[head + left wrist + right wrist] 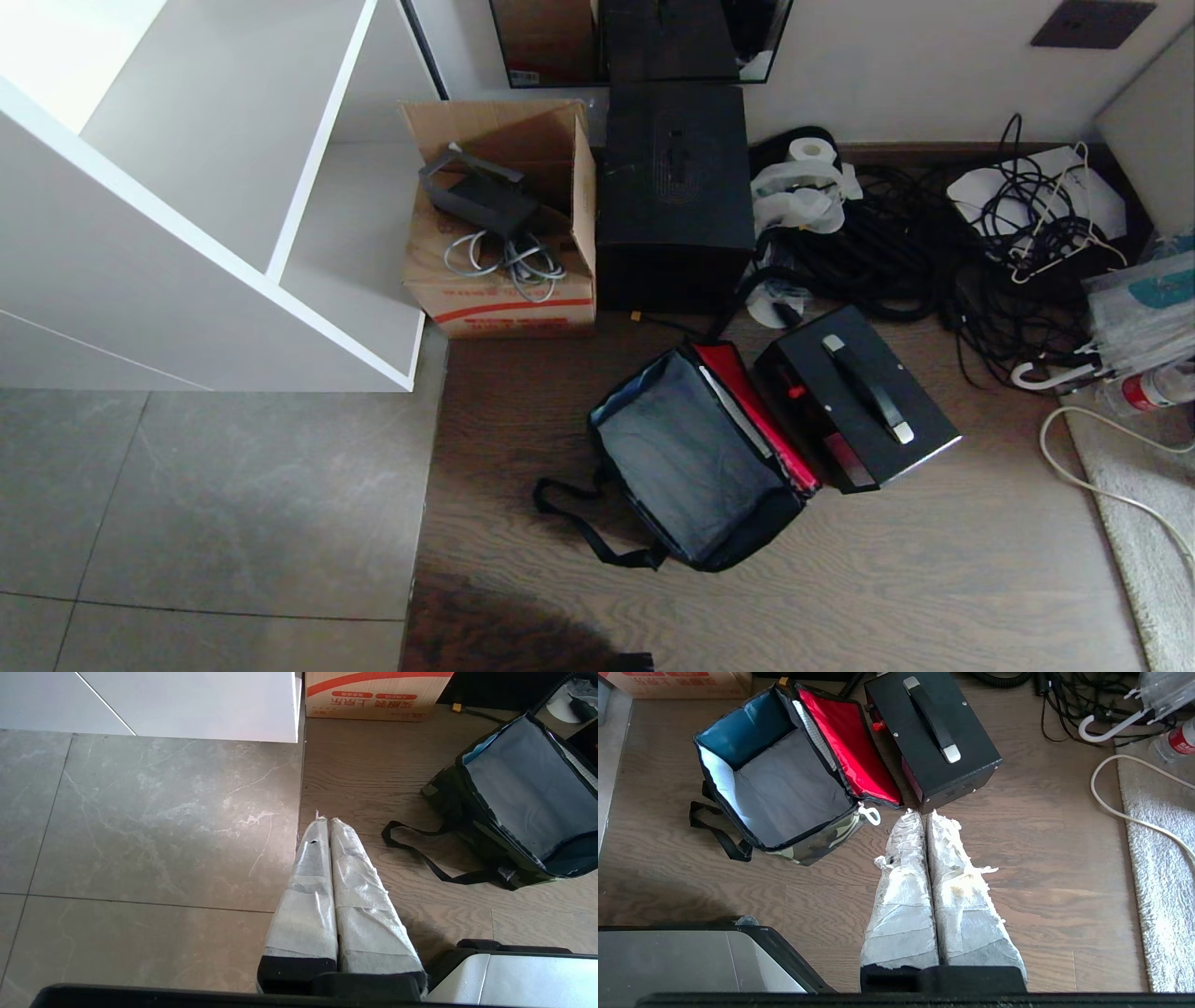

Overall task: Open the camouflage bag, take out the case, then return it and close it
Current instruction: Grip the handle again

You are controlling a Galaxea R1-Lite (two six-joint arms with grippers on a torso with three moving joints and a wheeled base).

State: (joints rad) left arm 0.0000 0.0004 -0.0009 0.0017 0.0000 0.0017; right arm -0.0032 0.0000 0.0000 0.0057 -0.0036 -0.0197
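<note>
Hovering over wood floor (1041, 868), right gripper (922, 813): wrapped fingers pressed together, nothing held, tips near case corner, no contact. Left gripper (325, 820): fingers likewise together, empty, over tile/wood seam, apart from bag strap (420, 854). Camouflage bag (695, 457) on floor, lid flipped back, red lining showing, interior vacant. Case (854, 411) just beside bag, on lid side, handle up.

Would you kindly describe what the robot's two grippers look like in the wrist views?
Both look alike. The left gripper has two long tapering fingers wrapped in whitish-grey tape or cloth, rising from a black base; its wrapping is fairly smooth, with one small dark hole. The right gripper has the same black base and wrapped fingers, but its wrapping is frayed, with ragged tufts and a yellowish stain. No cables or markings show.
</note>
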